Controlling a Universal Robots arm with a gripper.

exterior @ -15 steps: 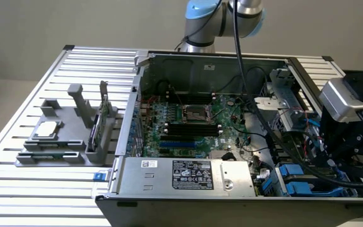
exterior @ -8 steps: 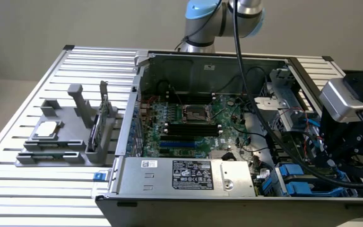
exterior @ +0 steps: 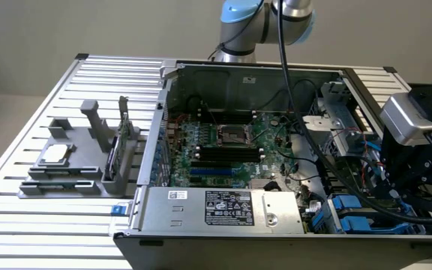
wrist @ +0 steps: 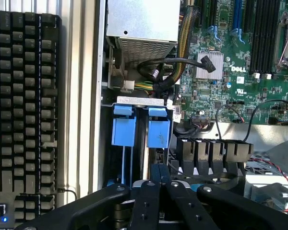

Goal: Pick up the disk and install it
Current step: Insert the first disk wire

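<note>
The disk (wrist: 158, 133) stands on edge in the drive bay at the computer case's near corner, on the exterior view's right, and only its bright blue rail ends show there (exterior: 353, 218). A second blue rail end (wrist: 124, 128) sits beside it in the same bay. My gripper (wrist: 159, 168) hangs just over these blue ends with its black fingers shut together and nothing between them. Whether the tips touch the disk I cannot tell. In the exterior view the arm's wrist head (exterior: 415, 115) leans over that corner of the case (exterior: 156, 112).
The open case holds a green motherboard (exterior: 231, 146), a silver power supply (exterior: 224, 208) and black cables (wrist: 163, 67) close to the bay. A grey fixture (exterior: 66, 185) beside the case carries a square silver chip (exterior: 57, 153) and an upright green card (exterior: 124, 132). A black keyboard (wrist: 19, 96) lies outside the case wall.
</note>
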